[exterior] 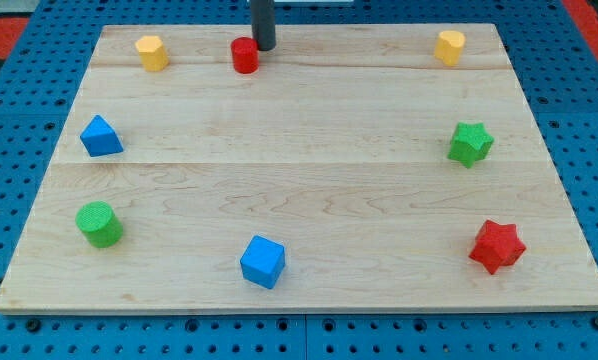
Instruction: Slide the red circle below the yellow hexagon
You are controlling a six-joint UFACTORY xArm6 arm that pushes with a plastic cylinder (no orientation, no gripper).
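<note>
Up near the top edge of the surface, the rod stands upright, entering from the view's top. My tip sits just right of the red circle, touching or nearly so. As a tool it is a bare rod, holding nothing. One yellow hexagon lies left of the circle, a yellow heart near the top right corner.

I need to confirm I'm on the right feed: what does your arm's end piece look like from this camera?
Only the lower stretch shows: a straight, smooth, dark grey to black rod, round in section, entering from the view's top edge. My tip ends blunt on the wooden board, just to the view's right of the red circle. No cables, markings, labels or joints are visible; the rest of the arm is out of frame.
</note>
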